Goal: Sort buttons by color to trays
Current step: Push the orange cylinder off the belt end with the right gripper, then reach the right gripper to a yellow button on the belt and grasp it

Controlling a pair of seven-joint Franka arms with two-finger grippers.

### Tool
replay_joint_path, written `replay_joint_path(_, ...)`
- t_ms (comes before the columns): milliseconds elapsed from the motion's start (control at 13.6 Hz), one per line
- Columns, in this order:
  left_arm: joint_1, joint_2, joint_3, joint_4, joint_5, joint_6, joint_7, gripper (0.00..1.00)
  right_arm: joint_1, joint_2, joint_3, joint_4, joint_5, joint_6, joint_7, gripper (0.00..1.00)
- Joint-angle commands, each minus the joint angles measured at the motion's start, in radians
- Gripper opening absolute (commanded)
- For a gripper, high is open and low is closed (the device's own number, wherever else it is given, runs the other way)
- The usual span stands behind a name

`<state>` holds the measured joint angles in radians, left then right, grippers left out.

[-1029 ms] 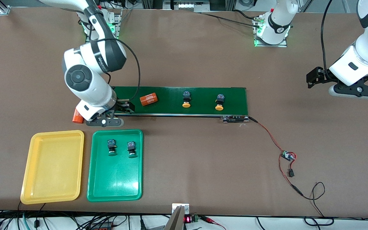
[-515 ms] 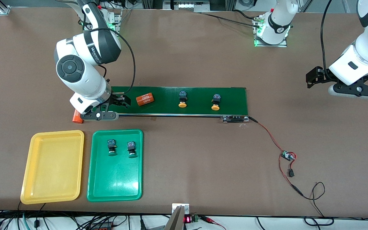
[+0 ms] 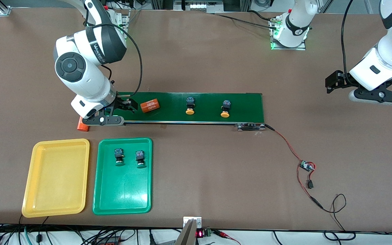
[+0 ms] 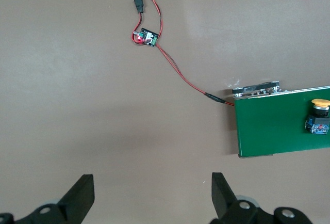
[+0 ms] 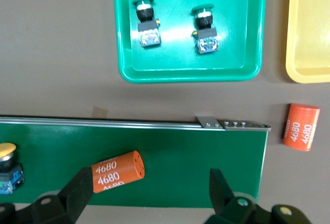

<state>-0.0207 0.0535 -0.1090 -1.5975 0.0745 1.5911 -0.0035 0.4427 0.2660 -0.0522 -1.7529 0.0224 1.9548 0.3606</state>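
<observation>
Two yellow-capped buttons lie on the dark-green conveyor belt. Two green-capped buttons lie in the green tray, beside the yellow tray, which holds nothing. My right gripper hangs open over the belt's end at the right arm's end of the table. Its wrist view shows the right gripper with an orange "4680" cylinder close to one finger, untouched. My left gripper waits open over bare table, its jaws wide apart around nothing.
A second orange cylinder lies on the table off the belt's end, near the yellow tray. Red-and-black wires run from the belt's motor bracket to a small circuit board on the table.
The belt has carried the cylinder and both yellow-capped buttons toward the right arm's end. My right gripper has shifted away from the trays, over the belt's end. The left arm has barely moved.
</observation>
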Motion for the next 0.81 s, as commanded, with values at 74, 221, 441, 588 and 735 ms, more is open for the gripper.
replay_joint_path(74,-0.005,0.012,0.003,0.033,-0.015,-0.03,0.017,1.0,0.011,-0.027,0.031,-0.082,0.002,0.01,0.011,1.0)
replay_joint_path(221,-0.007,0.012,0.003,0.033,-0.015,-0.033,0.017,1.0,0.039,-0.014,0.04,-0.106,0.004,0.041,0.023,1.0)
replay_joint_path(441,-0.007,0.012,0.002,0.034,-0.015,-0.033,0.016,1.0,0.125,-0.011,0.04,-0.183,0.004,0.171,0.173,1.0)
replay_joint_path(588,-0.007,0.012,0.003,0.034,-0.015,-0.033,0.014,1.0,0.177,0.007,0.041,-0.229,0.004,0.28,0.269,1.0)
replay_joint_path(735,-0.007,0.012,0.002,0.034,-0.015,-0.033,0.014,1.0,0.221,0.031,0.041,-0.232,0.004,0.315,0.36,1.0)
